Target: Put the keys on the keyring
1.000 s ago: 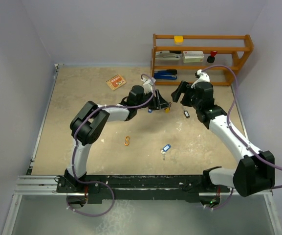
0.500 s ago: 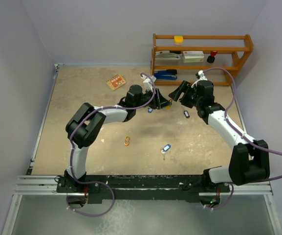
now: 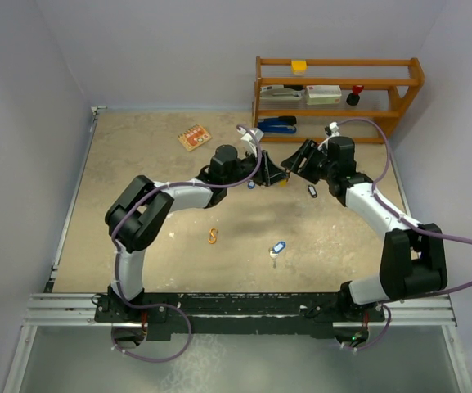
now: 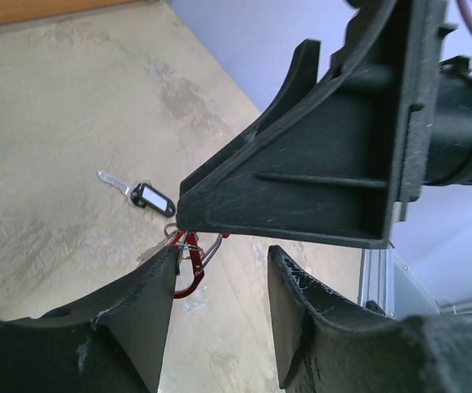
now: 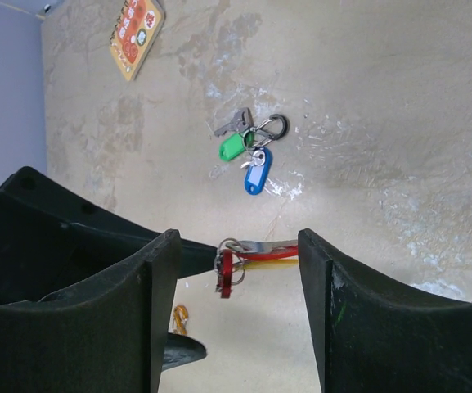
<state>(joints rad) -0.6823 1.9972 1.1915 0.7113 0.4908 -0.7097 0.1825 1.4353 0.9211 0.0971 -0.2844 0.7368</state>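
Both arms meet over the far middle of the table [image 3: 137, 205], just in front of the shelf [image 3: 338, 115]. The left gripper [image 3: 275, 173] has its jaws spread; a red clip [image 4: 191, 260] sits off the table against the tip of one finger [image 4: 150, 295], but I can't tell if it is actually gripped. The right gripper [image 3: 295, 158] points at the left one with its jaws wide apart. The right wrist view shows the red clip between those jaws, a small ring and red and yellow strips on it, clear of the nearer finger [image 5: 96, 319]. Whether it touches the other finger is unclear. On the table under the grippers lies a silver clip [image 5: 271, 128] carrying a green-tag key [image 5: 234, 146] and a blue-tag key [image 5: 256, 176]. A black-tag key [image 3: 312, 191] lies loose just right of the grippers. Another loose key [image 3: 278, 246], with a blue tag, lies nearer the bases. An orange clip [image 3: 213, 237] lies left of it, well apart. A card [image 3: 194, 137] lies at far left.
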